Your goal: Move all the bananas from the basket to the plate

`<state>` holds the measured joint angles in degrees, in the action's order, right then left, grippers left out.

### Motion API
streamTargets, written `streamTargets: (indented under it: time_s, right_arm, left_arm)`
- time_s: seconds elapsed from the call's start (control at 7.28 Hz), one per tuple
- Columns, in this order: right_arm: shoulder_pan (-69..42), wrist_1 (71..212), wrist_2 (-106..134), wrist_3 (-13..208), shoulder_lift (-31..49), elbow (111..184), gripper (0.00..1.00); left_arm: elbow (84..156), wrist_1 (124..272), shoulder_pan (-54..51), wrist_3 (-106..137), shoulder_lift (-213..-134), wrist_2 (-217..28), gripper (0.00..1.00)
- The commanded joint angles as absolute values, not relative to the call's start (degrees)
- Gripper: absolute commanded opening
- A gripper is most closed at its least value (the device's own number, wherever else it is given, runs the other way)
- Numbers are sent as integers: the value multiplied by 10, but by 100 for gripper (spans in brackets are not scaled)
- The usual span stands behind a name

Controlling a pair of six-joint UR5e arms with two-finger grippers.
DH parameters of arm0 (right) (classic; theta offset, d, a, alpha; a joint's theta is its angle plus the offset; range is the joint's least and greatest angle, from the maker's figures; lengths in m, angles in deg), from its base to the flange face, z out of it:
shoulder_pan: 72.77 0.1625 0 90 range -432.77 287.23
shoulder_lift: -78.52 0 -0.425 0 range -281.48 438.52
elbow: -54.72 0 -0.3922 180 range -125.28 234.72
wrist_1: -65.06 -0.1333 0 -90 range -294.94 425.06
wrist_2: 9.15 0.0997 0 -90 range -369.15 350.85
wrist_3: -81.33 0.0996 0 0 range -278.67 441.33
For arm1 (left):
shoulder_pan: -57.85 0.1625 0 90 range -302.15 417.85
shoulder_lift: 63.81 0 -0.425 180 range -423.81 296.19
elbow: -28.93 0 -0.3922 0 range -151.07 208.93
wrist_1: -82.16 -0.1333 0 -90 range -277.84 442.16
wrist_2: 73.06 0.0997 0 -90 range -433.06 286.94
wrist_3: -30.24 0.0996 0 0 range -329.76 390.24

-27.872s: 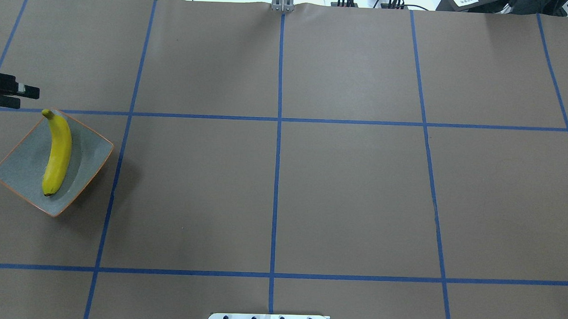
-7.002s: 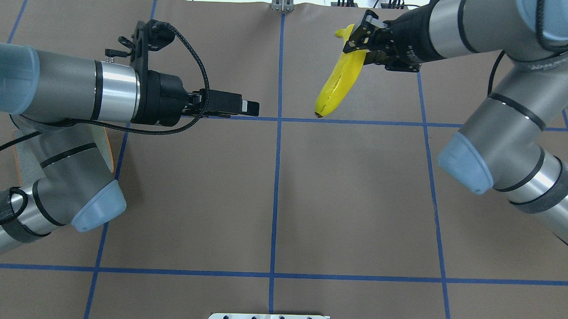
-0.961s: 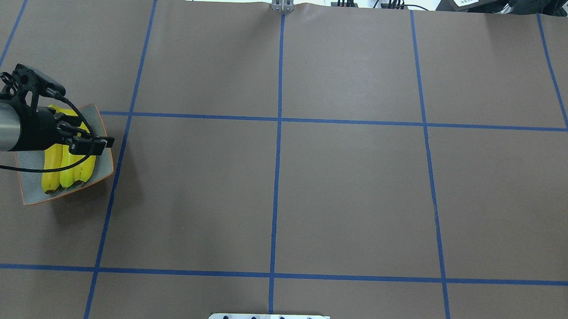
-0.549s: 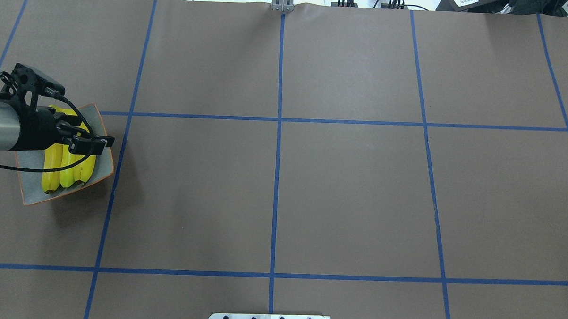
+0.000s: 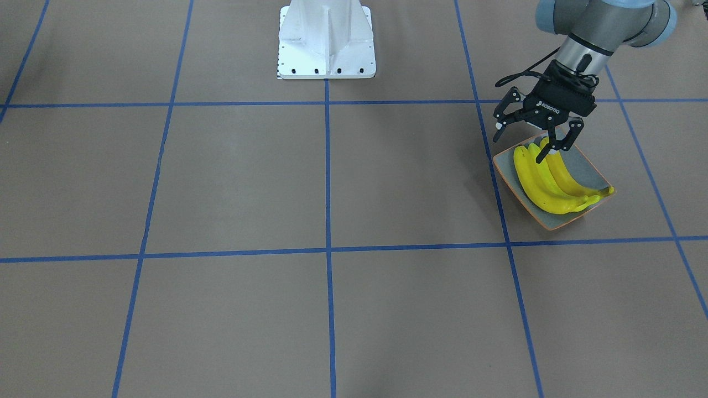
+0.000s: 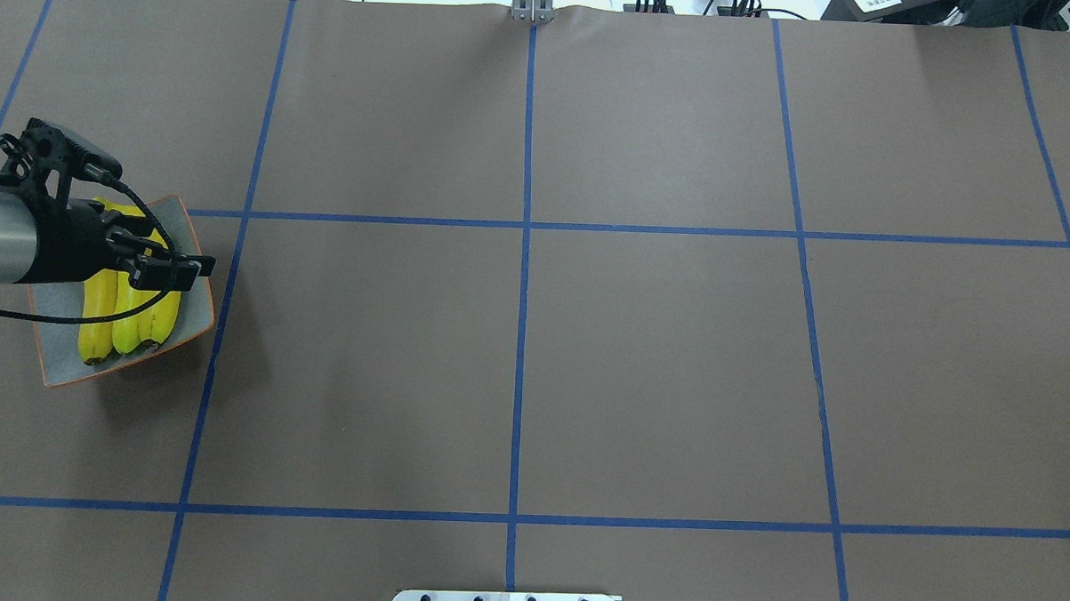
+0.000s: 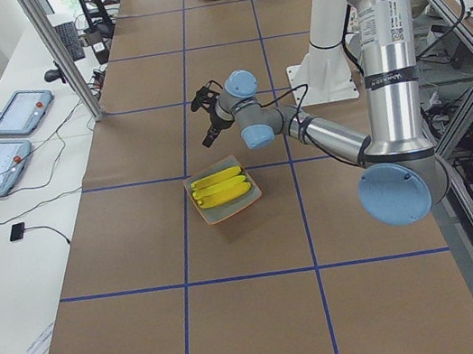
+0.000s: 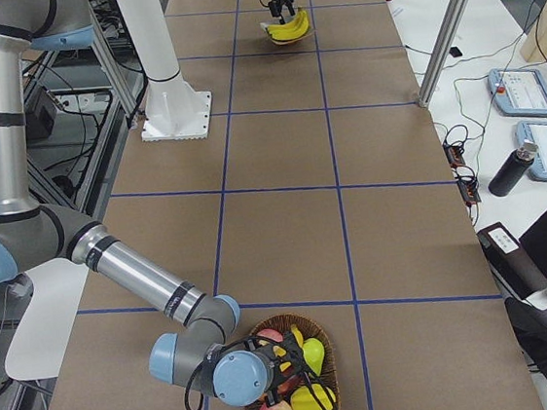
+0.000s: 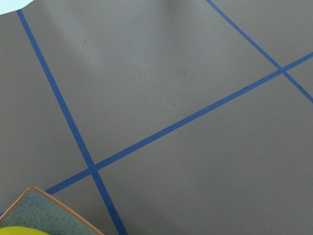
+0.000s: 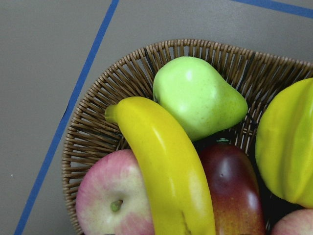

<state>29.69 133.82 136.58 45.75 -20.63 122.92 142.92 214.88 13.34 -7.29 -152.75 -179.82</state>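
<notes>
Three yellow bananas (image 5: 547,185) lie side by side on the grey, orange-rimmed plate (image 5: 589,166) at the table's left end. My left gripper (image 5: 525,141) hangs open just above their near ends and holds nothing. In the overhead view the left gripper (image 6: 184,270) covers part of the bananas (image 6: 125,322) on the plate (image 6: 57,359). A further banana (image 10: 166,171) lies in the wicker basket (image 10: 98,132) right under the right wrist camera. My right gripper (image 8: 281,371) is at the basket (image 8: 310,323); it is mostly open; whether it is moving I cannot tell.
The basket also holds a green pear (image 10: 195,98), apples (image 10: 112,200) and another yellow fruit (image 10: 288,156). The white pedestal base (image 5: 326,38) stands at the robot's edge of the table. Tablets (image 7: 6,144) and a metal post (image 7: 60,57) stand beside the table.
Nothing visibly differs over the last second. Seven seconds ago both arms met mid-table, the right one holding a banana; the plate held one banana 28 seconds ago and holds three now.
</notes>
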Motion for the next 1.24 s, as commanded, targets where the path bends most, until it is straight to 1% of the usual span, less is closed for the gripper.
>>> streamTargets:
  time_s: [0.0, 0.27, 0.41, 0.55, 0.69, 0.82, 0.96, 1.1]
  right_arm:
    - [287, 1338, 1367, 484, -205, 1227, 85]
    - [277, 1337, 1367, 533, -200, 1227, 84]
    - [273, 1337, 1368, 536, -199, 1227, 79]
    - [268, 1337, 1370, 536, -198, 1227, 58]
    - [263, 1336, 1370, 536, -197, 1228, 32]
    - [261, 1336, 1369, 536, -195, 1233, 10]
    - [261, 1329, 1368, 535, -194, 1235, 0]
    - [262, 1299, 1366, 536, -194, 1236, 0]
  left_arm:
    - [1429, 2149, 134, -73, -1528, -1798, 100]
    - [1430, 2149, 132, -73, -1530, -1798, 100]
    - [1432, 2149, 132, -73, -1530, -1798, 100]
    - [1432, 2149, 132, -73, -1531, -1798, 100]
    - [1433, 2149, 132, -73, -1531, -1798, 100]
    - [1432, 2149, 133, -73, -1531, -1798, 100]
    - [1432, 2148, 133, -73, -1531, -1798, 100]
    - [1430, 2148, 134, -73, -1531, -1798, 100]
